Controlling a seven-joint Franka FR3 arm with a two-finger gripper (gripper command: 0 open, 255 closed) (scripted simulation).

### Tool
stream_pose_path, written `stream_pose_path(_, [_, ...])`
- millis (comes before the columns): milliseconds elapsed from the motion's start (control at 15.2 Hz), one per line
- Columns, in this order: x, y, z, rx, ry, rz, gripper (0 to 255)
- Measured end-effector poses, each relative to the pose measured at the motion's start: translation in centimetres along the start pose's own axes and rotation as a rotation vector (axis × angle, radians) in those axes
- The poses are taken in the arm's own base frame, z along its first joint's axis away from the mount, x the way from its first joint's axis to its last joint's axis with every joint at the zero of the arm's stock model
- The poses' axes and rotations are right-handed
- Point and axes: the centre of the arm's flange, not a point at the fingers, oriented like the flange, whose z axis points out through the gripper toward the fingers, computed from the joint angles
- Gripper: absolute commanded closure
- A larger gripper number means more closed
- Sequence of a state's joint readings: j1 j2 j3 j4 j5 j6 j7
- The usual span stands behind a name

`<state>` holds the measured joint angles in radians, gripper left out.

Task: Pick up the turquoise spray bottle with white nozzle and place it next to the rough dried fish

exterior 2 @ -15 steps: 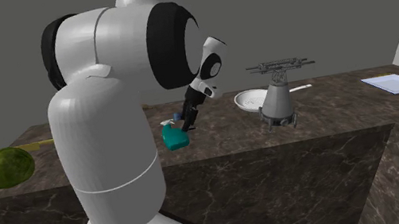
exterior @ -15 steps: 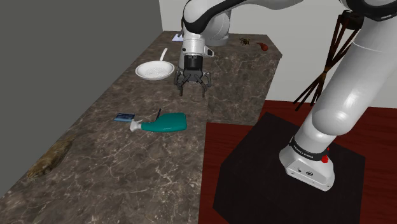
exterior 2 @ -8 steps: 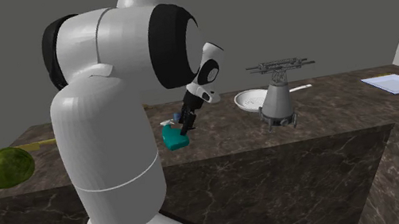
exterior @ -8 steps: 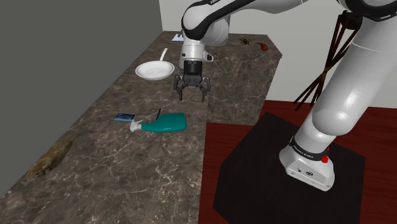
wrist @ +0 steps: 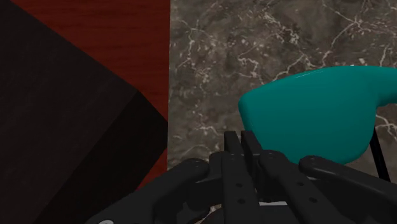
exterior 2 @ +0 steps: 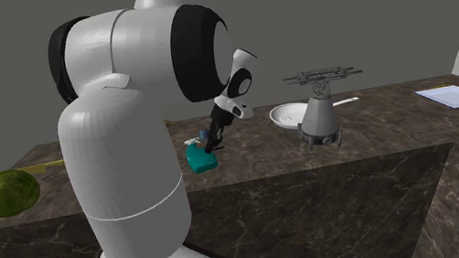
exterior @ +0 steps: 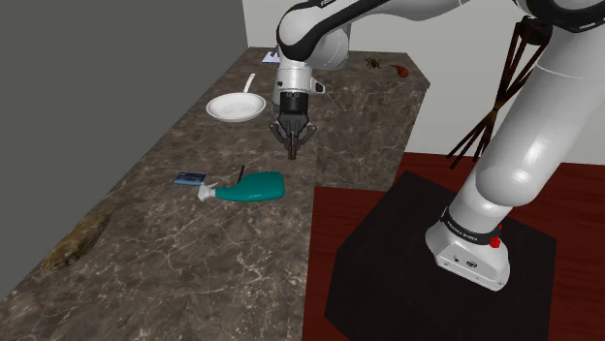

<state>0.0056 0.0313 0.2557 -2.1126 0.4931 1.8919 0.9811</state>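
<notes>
— Start with the shoulder view. Where is the bottle?

— The turquoise spray bottle (exterior: pixel 254 186) lies on its side on the dark marbled surface (exterior: pixel 184 281), near the edge that faces the black stand (exterior: pixel 388 262). Its white nozzle (exterior: pixel 206 192) points to the shoulder view's left, just beside a small blue card (exterior: pixel 190 178). The dried fish (exterior: pixel 76 244) lies well apart from it, at the lower left.

— And the jaws?

— Clenched on nothing, tips together. They hang above the surface between the white bowl (exterior: pixel 236 107) and the bottle, touching neither.

— The second exterior view?

— The white arm (exterior 2: pixel 130 156) takes up the foreground. Beyond it, the bottle (exterior 2: pixel 199 160) rests on the surface (exterior 2: pixel 335 173), with the jaws just above it. A round green vegetable (exterior 2: pixel 4 194) sits at that view's left. The bowl (exterior 2: pixel 288 113) is to the right, next to a grey cone-shaped device (exterior 2: pixel 320 118).

— The wrist view?

— The two black fingers (wrist: pixel 233 149) meet with no gap, nothing between them. The bottle's rounded teal body (wrist: pixel 312 118) lies beside them on the surface (wrist: pixel 216 51), unheld. On the other side are the stand (wrist: pixel 57 127) and a red floor (wrist: pixel 95 25).
</notes>
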Motion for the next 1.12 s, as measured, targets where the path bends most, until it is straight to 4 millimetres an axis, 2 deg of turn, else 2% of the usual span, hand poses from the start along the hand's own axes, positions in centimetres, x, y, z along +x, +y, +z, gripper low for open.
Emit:
stream_pose_path(264, [0.0, 0.0, 0.0, 0.0, 0.0, 0.0, 255])
stream_pose_path(330, [0.0, 0.0, 0.0, 0.0, 0.0, 0.0, 0])
stream_pose_path(396, [0.0, 0.0, 0.0, 0.0, 0.0, 0.0, 0])
stream_pose_path(528, [-1.4, 0.3, 0.9, 0.051, 0.015, 0.084, 0])
stream_pose_path(726, [-4.3, -0.4, 3.4, 0.175, 0.054, 0.289, 0])
stream_pose_path(792, [-5.3, -0.6, 4.8, 0.215, 0.068, 0.365, 0])
stream_pose_path(990, [-8.1, -2.2, 6.9, 0.354, 0.116, 0.587, 0])
stream_pose_path(1122, [-9.6, -4.0, 8.7, 0.445, 0.144, 0.735, 0])
